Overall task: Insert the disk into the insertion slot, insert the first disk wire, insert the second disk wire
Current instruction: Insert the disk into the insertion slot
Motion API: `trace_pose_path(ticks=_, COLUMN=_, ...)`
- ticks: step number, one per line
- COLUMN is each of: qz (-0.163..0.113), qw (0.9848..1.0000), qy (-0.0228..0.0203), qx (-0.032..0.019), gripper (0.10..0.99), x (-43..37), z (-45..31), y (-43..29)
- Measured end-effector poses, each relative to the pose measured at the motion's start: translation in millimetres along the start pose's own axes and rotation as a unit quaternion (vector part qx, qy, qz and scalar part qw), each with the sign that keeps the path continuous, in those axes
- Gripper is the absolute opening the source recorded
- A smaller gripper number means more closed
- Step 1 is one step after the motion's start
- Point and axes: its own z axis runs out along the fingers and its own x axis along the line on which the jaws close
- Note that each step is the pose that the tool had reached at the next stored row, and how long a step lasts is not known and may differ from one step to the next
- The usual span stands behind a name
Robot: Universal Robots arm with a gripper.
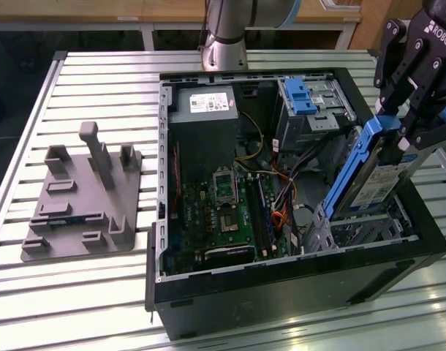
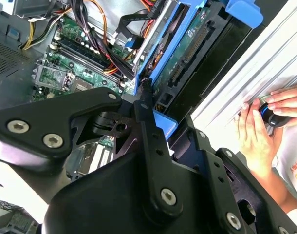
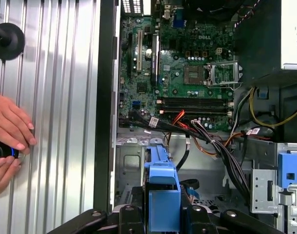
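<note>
The gripper clenched the tilted disk by its upper end, its lower end meeting the insertion slot below the gripper, so seating looked unfinished and neither wiring step begun.

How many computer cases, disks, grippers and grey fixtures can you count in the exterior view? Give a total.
case: 1
disk: 1
gripper: 1, shut on the disk
grey fixture: 1
total: 4
</note>
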Motion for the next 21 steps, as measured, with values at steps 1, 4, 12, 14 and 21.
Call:
trace_pose_path(ticks=1, qz=0.0, qw=1.0, qy=0.0002, qx=0.0, gripper=0.365, x=0.0, z=0.7, y=0.0)
trace_pose_path(ticks=4, qz=0.0, qw=1.0, qy=0.0004, qx=0.0, gripper=0.365, x=0.0, z=2.9, y=0.0)
trace_pose_path(ticks=12, qz=0.0, qw=1.0, qy=0.0005, qx=0.0, gripper=0.365, x=0.0, z=9.8, y=-0.3)
trace_pose_path(ticks=14, qz=0.0, qw=1.0, qy=0.0005, qx=0.0, gripper=0.365, x=0.0, z=12.0, y=-0.4)
trace_pose_path(ticks=21, qz=0.0, qw=1.0, qy=0.0004, qx=0.0, gripper=0.365, x=-0.1, z=20.8, y=-0.8)
